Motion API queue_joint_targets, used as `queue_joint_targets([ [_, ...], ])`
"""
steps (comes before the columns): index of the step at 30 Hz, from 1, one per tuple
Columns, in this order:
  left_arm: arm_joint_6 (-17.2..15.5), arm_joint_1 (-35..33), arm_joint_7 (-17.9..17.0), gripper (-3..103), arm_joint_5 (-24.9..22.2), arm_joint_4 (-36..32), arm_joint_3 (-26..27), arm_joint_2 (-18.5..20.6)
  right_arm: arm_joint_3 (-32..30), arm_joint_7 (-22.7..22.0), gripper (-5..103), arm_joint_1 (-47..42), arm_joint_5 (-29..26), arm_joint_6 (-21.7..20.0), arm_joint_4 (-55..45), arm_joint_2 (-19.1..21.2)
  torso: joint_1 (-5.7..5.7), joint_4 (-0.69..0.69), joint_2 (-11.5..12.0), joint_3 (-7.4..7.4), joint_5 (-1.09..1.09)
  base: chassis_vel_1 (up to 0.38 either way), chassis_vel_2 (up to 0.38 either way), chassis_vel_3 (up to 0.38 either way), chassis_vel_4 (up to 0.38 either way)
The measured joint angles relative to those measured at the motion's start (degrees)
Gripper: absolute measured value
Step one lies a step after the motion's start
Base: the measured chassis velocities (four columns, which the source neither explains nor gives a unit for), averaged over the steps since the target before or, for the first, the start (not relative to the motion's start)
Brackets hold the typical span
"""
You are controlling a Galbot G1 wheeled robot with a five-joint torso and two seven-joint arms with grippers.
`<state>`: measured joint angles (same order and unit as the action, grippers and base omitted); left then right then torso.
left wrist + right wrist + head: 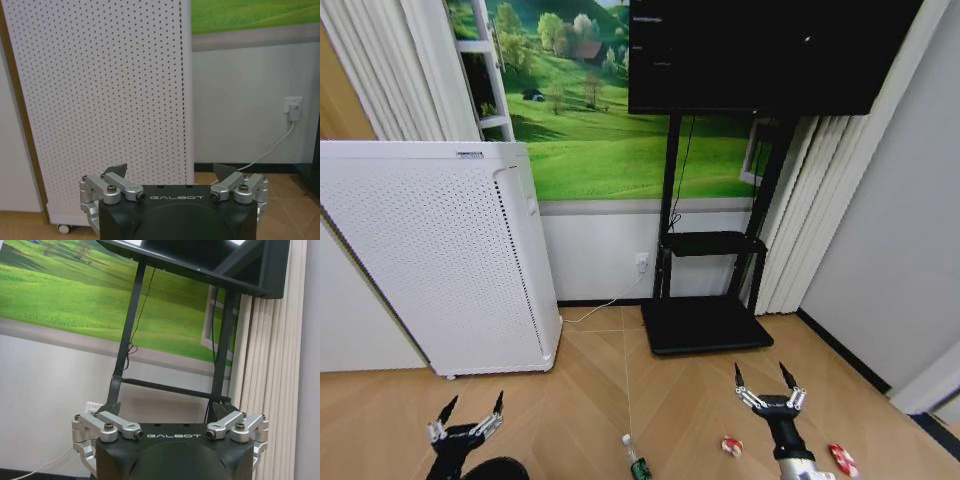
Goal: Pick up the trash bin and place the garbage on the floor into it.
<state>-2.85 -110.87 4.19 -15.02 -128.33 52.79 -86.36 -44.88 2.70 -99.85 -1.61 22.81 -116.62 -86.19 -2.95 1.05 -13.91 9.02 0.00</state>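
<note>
Trash bin: black, at the frame's bottom edge, just right of my left gripper's wrist, jaws spread wide and empty. Garbage: bottle mid-floor, two red-and-white wrappers flanking the equally wide, empty right gripper. I'd lower the left squarely over the rim before closing.

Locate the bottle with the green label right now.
In the head view the bottle lies on the wood floor at the bottom edge, near centre, between the left gripper and right gripper, left of a red-and-white wrapper.
</note>
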Motion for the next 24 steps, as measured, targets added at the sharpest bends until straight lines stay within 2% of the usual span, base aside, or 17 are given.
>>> queue_joint_targets([
  [6,-2.96,-2.40,-1.54,97,-3.34,-1.76,0.69,-0.73,-0.05,-0.58,100,0.71,-0.08,-0.04,1.62,0.24,0.30,0.00,1.02,-0.72,0.00,0.000,0.000,0.000,0.000],
  [8,-6.92,-4.79,-4.18,96,-8.74,-3.82,1.72,-1.06,0.10,-1.56,100,1.63,-0.50,-0.18,2.65,0.66,0.51,0.00,1.81,-1.30,0.00,0.000,0.000,0.000,0.000],
  [9,-6.92,-4.79,-4.18,96,-8.74,-3.82,1.72,-1.06,0.10,-1.56,100,1.63,-0.50,-0.18,2.65,0.66,0.51,0.00,1.81,-1.30,0.00,0.000,0.000,0.000,0.000],
  [11,-9.87,-6.76,-6.43,95,-12.87,-5.61,2.85,-0.83,0.17,-1.71,100,2.59,-0.95,-0.43,3.40,0.98,0.65,0.00,2.30,-1.66,0.00,0.000,0.000,0.000,0.000],
  [13,-12.26,-9.57,-9.67,92,-20.49,-7.56,3.73,-0.09,0.42,-1.76,100,3.79,-1.41,-0.50,4.69,1.46,0.78,0.00,2.88,-2.11,0.01,0.000,0.000,0.000,0.000],
  [14,-12.26,-9.57,-9.67,92,-20.49,-7.56,3.73,-0.09,0.42,-1.76,100,3.79,-1.41,-0.50,4.69,1.46,0.78,0.00,2.88,-2.11,0.01,0.000,0.000,0.000,0.000],
  [16,-14.04,-12.56,-13.73,98,-29.24,-9.26,4.97,0.01,0.75,-1.77,100,4.98,-1.93,-0.53,6.23,2.27,0.86,0.00,3.31,-2.45,0.00,0.000,0.000,0.000,0.000],
  [17,-15.01,-14.55,-15.37,96,-32.00,-10.18,5.82,-0.15,0.83,-1.76,100,5.49,-2.17,-0.58,6.92,2.76,0.87,0.00,3.40,-2.52,0.00,0.000,0.000,0.000,0.000],
  [18,-15.01,-14.55,-15.37,96,-32.00,-10.18,5.82,-0.15,0.83,-1.76,100,5.49,-2.17,-0.58,6.92,2.76,0.87,0.00,3.40,-2.52,0.00,0.000,0.000,0.000,0.000],
  [21,-16.39,-20.24,-18.56,90,-33.18,-11.29,8.07,0.26,1.12,-1.76,100,7.40,-2.76,-0.93,8.82,3.60,0.88,-0.01,3.45,-2.58,0.01,0.000,0.000,0.000,0.000],
  [23,-16.51,-21.08,-19.18,90,-32.79,-11.09,8.58,0.53,1.26,-1.75,100,8.05,-2.85,-1.01,9.38,3.67,0.88,-0.01,3.45,-2.58,0.02,0.000,0.000,0.000,0.000],
  [24,-16.63,-21.89,-20.17,96,-31.69,-10.20,9.34,1.04,1.51,-1.75,100,9.19,-3.00,-1.11,10.44,3.73,0.88,-0.01,3.44,-2.58,0.01,0.000,0.000,0.000,0.000],
])
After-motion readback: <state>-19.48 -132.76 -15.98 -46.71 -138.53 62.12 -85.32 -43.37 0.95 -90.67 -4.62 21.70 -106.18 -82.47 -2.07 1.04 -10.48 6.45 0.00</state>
